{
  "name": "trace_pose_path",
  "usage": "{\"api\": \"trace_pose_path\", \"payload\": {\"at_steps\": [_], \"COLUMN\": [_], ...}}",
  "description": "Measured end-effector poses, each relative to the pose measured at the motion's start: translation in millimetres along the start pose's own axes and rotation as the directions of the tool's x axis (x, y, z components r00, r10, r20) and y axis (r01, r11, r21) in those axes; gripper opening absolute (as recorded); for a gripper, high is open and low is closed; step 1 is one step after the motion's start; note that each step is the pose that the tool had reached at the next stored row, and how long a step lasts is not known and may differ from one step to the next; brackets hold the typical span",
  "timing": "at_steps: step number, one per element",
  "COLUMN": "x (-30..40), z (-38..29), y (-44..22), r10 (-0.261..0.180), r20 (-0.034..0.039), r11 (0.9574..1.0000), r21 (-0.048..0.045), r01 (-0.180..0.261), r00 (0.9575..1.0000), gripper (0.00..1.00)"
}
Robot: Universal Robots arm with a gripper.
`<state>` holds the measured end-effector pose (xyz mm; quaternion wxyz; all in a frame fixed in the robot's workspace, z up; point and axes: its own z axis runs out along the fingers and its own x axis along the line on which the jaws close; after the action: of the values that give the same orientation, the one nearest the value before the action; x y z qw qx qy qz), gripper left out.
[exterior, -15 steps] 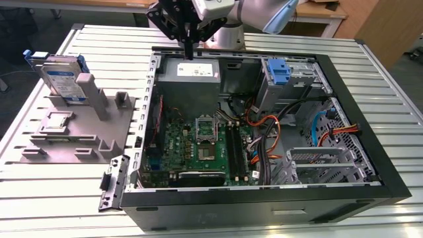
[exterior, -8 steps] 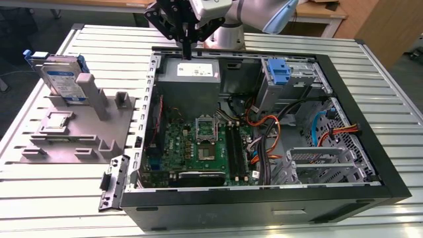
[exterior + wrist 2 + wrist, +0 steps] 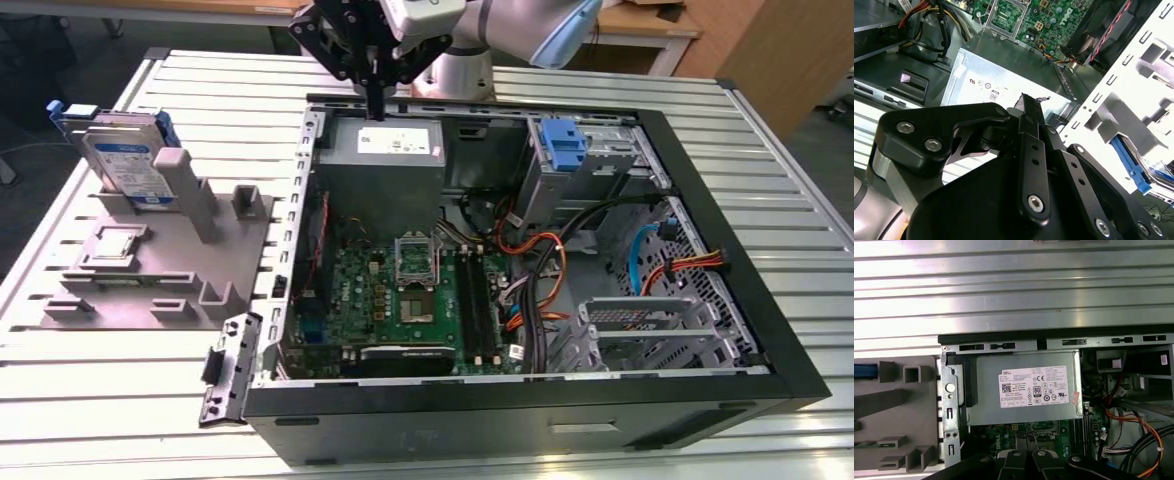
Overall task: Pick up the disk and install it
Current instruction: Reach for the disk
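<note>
Hanging over the back edge of the open computer case point(image 3: 534, 405), the gripper point(image 3: 378, 104) was seen just above the grey power box point(image 3: 384, 150). Its jaws were pressed together and nothing was held between them. In the second wrist view the black fingers point(image 3: 1030, 145) were shown flat against each other.

The disk point(image 3: 123, 160) had not been picked up yet. It was stood upright in a slot of the grey holder point(image 3: 147, 265), near the back corner of the tabletop point(image 3: 94, 400) on the exterior view's left, well apart from the gripper. It was probably set on its edge so that its flat sides could be pinched easily.

The disk was flat and silver-grey, with a white and blue label, and it was framed in blue plastic. The holder looked dull and blocky, with square posts. The tabletop was made of long shiny metal ribs.

The side of the case was left off, likely so that the inside could be reached. A bumpy green board point(image 3: 400, 290) and bendy orange wires point(image 3: 541, 265) were seen in there
</note>
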<state>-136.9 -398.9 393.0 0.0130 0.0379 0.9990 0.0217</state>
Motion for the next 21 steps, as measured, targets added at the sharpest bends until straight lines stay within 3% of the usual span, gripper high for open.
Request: {"api": "trace_pose_path", "payload": {"at_steps": [21], "x": [6.3], "z": [1.1], "y": [-0.5], "r10": [0.000], "r20": [0.0002], "r11": [1.0000], "r21": [-0.0001], "r01": [0.000], "r00": [1.0000], "gripper": [0.10]}}
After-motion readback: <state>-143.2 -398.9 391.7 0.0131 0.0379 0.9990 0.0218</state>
